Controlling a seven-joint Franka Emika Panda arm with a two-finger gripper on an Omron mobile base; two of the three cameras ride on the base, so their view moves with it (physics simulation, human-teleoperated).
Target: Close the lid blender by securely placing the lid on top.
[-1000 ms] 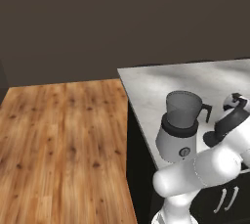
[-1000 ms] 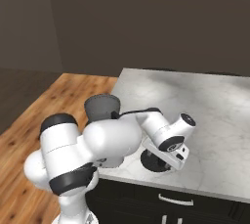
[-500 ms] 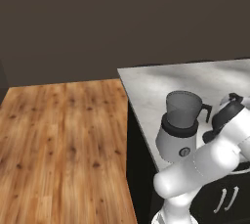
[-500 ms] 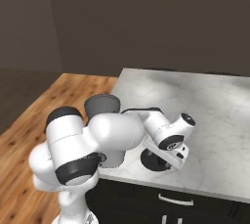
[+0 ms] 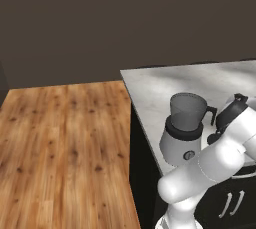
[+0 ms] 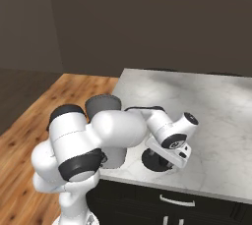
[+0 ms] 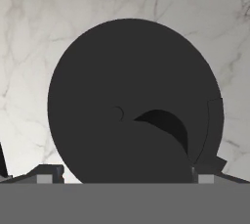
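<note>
Pincer (image 7: 122, 179) pointing down over lid (image 7: 132, 96), fingers apart, arm bent low

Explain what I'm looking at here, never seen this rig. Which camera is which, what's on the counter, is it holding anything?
It is a rendered kitchen with a white robot arm on a drivable base. Two pictures come from cameras on that base, behind the arm to its left and right. The third looks along the hand.

On the marble counter stands the blender: a silver base with a grey see-through jar, its mouth open with no lid on it. Beside it, flat on the counter, lies the lid, a black disc, also seen under the hand from the right base camera.

The gripper hangs just above the lid, one dark fingertip showing at each side of the disc. The jaws look spread wide. Nothing is held yet. Whether the tips touch the lid I cannot tell.
</note>
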